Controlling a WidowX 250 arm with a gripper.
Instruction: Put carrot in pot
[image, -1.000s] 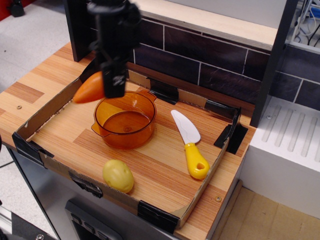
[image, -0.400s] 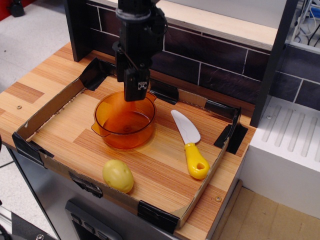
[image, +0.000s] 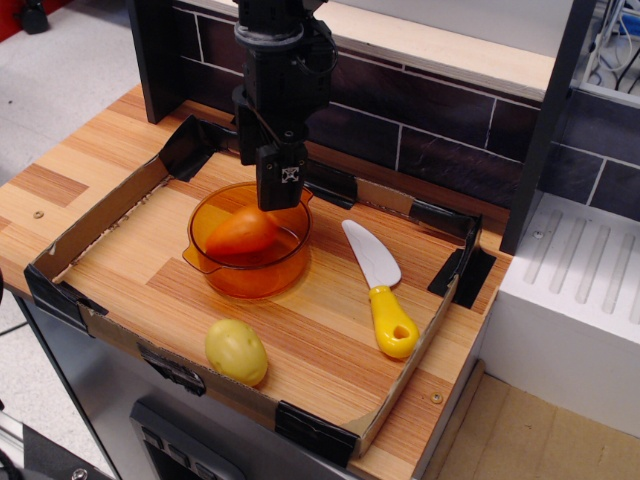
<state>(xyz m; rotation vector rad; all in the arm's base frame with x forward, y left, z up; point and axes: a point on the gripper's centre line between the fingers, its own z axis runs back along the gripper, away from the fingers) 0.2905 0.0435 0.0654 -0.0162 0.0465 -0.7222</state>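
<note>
The orange carrot (image: 240, 232) lies inside the translucent amber pot (image: 215, 268), tilted, with its tapered end toward the left. The pot stands on the wooden board left of centre. My black gripper (image: 281, 198) hangs just above the pot's back rim, to the upper right of the carrot. Its fingertips are above the carrot and hold nothing. The jaws are seen from the side and look open.
A yellowish-green potato (image: 236, 351) lies near the front edge of the cardboard-walled tray (image: 92, 218). A white-bladed, yellow-handled knife (image: 380, 290) lies right of the pot. A dark brick wall (image: 420, 110) runs behind the tray.
The gripper carried the carrot from left of the pot to over it. The carrot has left the gripper and now lies in the pot. The gripper has barely moved since.
</note>
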